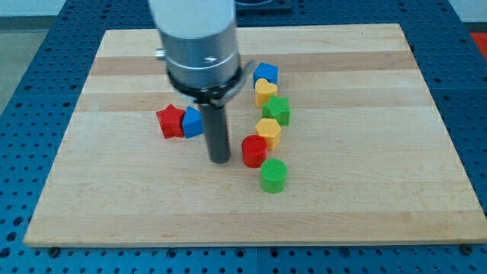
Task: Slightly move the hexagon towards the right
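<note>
My tip (220, 160) rests on the wooden board (365, 190), hanging from the arm's grey cylinder (199, 46). The yellow hexagon (268, 132) lies to the upper right of the tip, apart from it. A red round block (254, 151) touches the hexagon's lower left and sits just right of the tip, with a small gap between them. A blue block (192, 122) and a red star (170, 120) lie side by side to the upper left of the tip.
A green block (278, 110) sits just above the hexagon. Above it are a yellow heart (265, 92) and a blue block (266, 74). A green cylinder (273, 176) lies below the red round block.
</note>
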